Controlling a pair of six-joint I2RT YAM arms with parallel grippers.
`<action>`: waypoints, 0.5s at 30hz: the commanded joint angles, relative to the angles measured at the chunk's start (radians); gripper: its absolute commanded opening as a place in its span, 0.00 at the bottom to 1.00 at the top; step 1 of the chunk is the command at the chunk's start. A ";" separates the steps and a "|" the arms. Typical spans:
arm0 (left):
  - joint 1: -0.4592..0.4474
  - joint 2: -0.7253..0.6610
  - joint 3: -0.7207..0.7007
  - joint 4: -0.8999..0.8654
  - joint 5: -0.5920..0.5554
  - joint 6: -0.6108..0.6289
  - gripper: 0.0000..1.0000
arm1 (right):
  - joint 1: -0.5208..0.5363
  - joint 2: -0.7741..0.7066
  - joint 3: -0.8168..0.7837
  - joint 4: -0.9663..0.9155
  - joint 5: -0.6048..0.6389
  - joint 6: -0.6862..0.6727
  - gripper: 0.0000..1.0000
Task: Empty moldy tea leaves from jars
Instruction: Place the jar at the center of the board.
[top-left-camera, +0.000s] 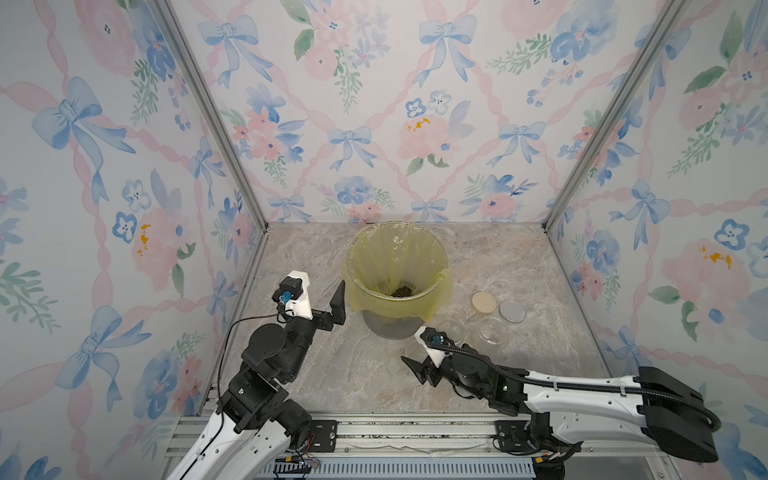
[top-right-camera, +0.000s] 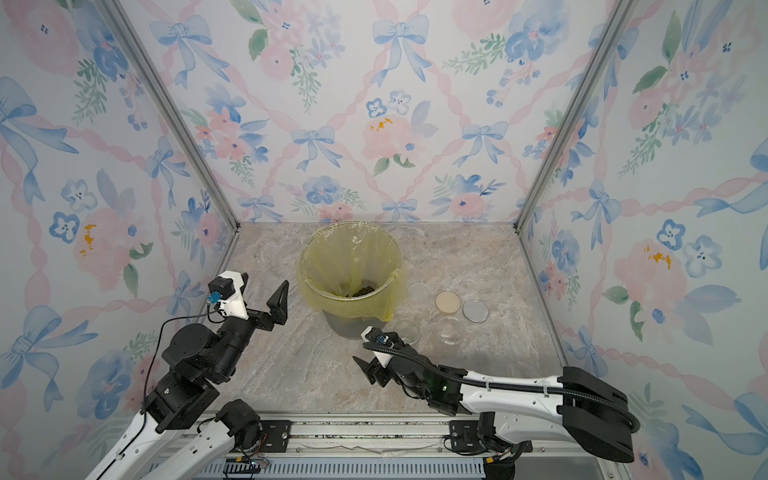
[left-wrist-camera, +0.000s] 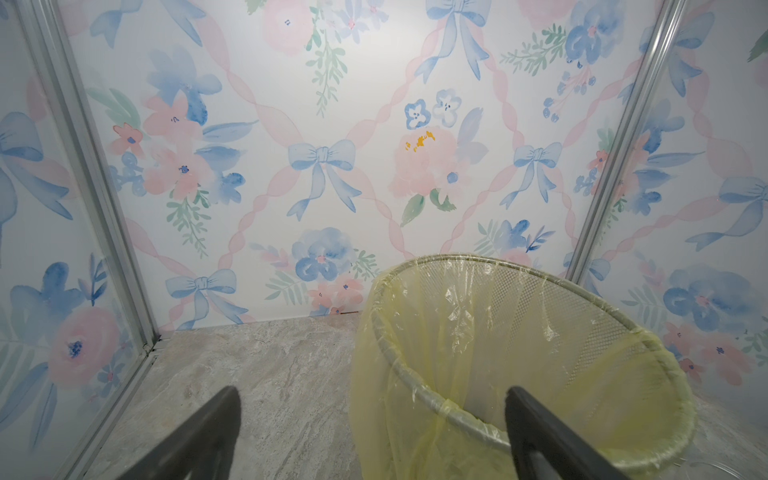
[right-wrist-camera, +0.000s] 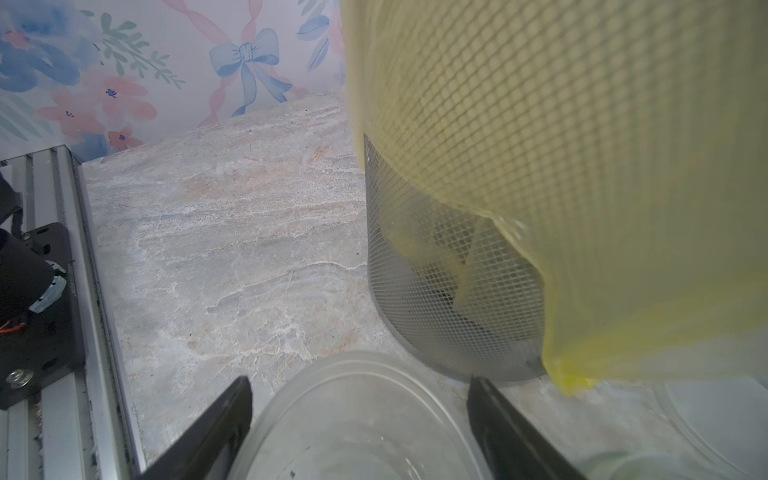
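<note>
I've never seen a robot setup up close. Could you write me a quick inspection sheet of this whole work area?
Surface: marble-look tabletop.
Job's things: tea leaves lie at the bottom of the yellow-bagged bin; one jar sits between the right gripper's fingers, beside the bin; two more jars stand right of the bin and look empty.
Clutter: tan lid, grey lid and clear disc lie flat behind the jars.
Grippers: left gripper open, empty, by the bin; right gripper shut on the jar.
Cables: black cable loops off the left arm; ribbed hose runs along the right arm.
Surroundings: floral wallpaper, metal frame posts.
</note>
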 joint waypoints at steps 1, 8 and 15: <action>0.015 -0.011 -0.011 0.036 -0.002 0.019 0.98 | 0.027 0.103 0.009 0.191 0.019 -0.004 0.78; 0.034 -0.007 -0.011 0.033 0.017 0.015 0.98 | 0.051 0.305 0.054 0.372 0.028 -0.023 0.78; 0.043 -0.007 -0.015 0.036 0.016 0.006 0.98 | 0.055 0.494 0.099 0.489 0.028 -0.036 0.82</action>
